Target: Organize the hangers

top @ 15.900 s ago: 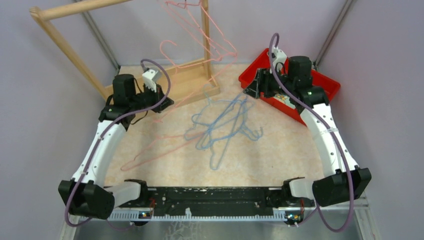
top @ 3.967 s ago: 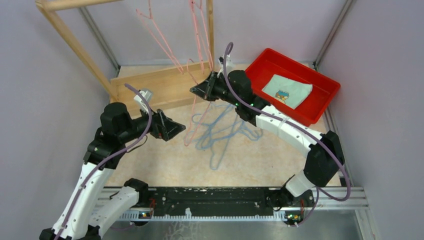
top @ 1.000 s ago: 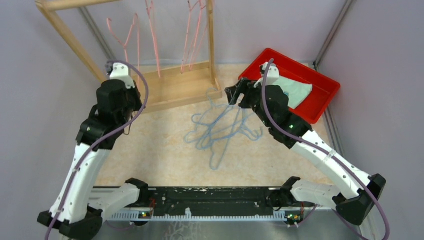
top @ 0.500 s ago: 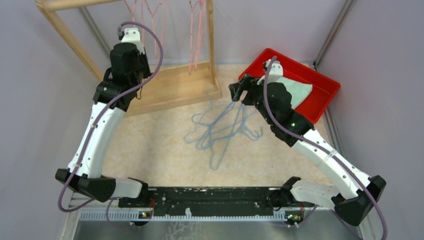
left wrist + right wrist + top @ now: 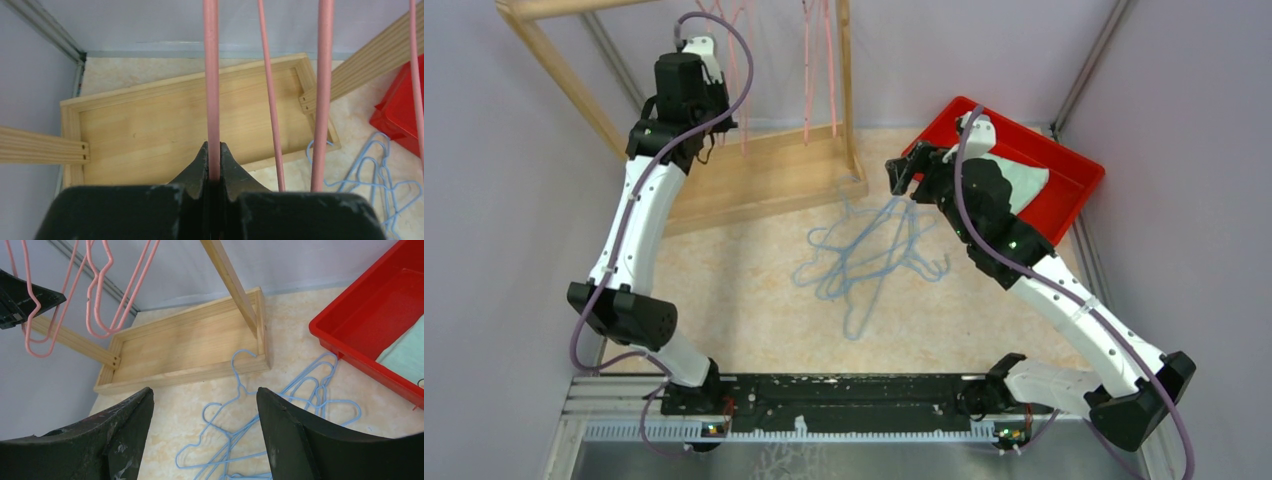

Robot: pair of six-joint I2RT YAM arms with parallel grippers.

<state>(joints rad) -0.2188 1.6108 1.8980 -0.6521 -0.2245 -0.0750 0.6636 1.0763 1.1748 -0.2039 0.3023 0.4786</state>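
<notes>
- With left pincer (image 5: 213,150) clamped on pink hanger (image 5: 212,75), upper left of top view, seat hook fully over rack (image 5: 764,180) bar before releasing.
- With right pincer (image 5: 205,410) apart above blue hangers (image 5: 869,255), mid-frame on surface (image 5: 754,300), single out one wire, not the tangle.

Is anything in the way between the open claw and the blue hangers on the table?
No, nothing visible is in the way. The right gripper hangs open and looks down on the blue hangers, with only air between them. The red bin sits off to one side, and the wooden rack base lies beyond the hangers.
</notes>
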